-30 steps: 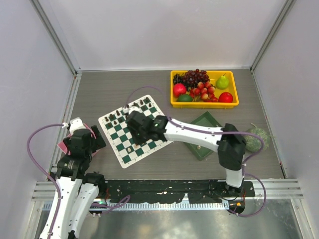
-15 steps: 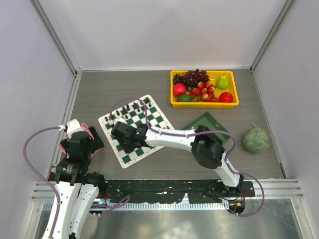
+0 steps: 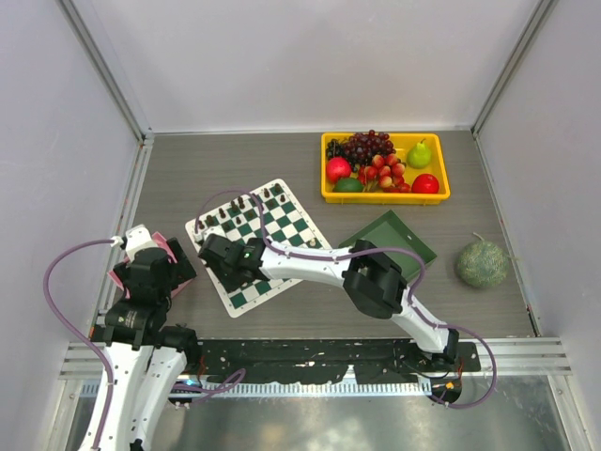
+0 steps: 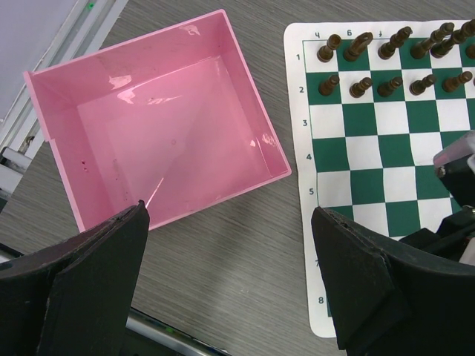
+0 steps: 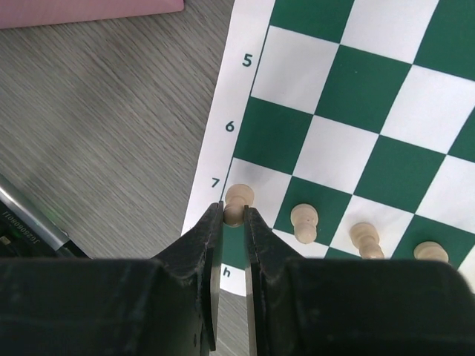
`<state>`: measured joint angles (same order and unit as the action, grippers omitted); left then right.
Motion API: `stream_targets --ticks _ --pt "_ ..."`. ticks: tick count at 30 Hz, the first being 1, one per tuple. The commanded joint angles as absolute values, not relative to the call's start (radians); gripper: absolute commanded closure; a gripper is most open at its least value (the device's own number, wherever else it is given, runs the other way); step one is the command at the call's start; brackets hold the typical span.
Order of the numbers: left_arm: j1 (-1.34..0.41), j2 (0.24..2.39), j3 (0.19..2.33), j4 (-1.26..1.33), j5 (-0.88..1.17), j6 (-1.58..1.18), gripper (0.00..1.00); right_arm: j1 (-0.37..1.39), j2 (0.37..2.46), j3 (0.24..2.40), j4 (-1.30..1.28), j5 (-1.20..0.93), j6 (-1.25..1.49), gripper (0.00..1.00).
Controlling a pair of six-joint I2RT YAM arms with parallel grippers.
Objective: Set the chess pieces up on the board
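The board (image 3: 299,222) lies tilted at mid-table, with dark pieces (image 3: 246,202) along its far side. My right gripper (image 5: 233,209) is shut on a cream pawn (image 5: 239,197), held upright over the row 7 square at the board's (image 5: 349,104) left edge. Three more cream pawns (image 5: 304,221) stand in the same row to its right. In the top view the right gripper (image 3: 218,254) reaches over the board's near-left corner. My left gripper (image 4: 230,289) is open and holds nothing, hovering over a pink box (image 4: 163,133) left of the board (image 4: 393,148).
The pink box (image 3: 120,272) is empty and lies left of the board, partly under the left arm. A yellow tray (image 3: 383,198) of fruit stands at the back right, a plain dark green tray (image 3: 390,237) right of the board, and a green melon (image 3: 481,264) at the far right.
The right arm has swung left across the board to its near-left corner, carrying the pawn. The left arm has barely moved and stays open.
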<state>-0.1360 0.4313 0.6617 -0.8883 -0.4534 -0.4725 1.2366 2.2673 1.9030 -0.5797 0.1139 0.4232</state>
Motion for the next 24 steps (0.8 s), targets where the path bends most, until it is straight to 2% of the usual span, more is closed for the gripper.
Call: stream_targets --ticks 1,15,19,24 --pt "-0.130 0.420 0.676 -0.874 -0.479 -0.491 0.01 1.247 2.281 1.965 -0.606 0.141 0.422 0.83" --pt "-0.129 0.434 0.676 -0.871 -0.466 -0.488 0.01 1.246 2.298 1.971 -0.629 0.130 0.422 0.82" --pt "-0.130 0.437 0.675 -0.871 -0.463 -0.486 0.01 1.247 2.298 1.974 -0.632 0.112 0.426 0.76" --pt "-0.129 0.437 0.675 -0.870 -0.465 -0.488 0.01 1.247 2.243 1.973 -0.617 0.112 0.428 0.64"
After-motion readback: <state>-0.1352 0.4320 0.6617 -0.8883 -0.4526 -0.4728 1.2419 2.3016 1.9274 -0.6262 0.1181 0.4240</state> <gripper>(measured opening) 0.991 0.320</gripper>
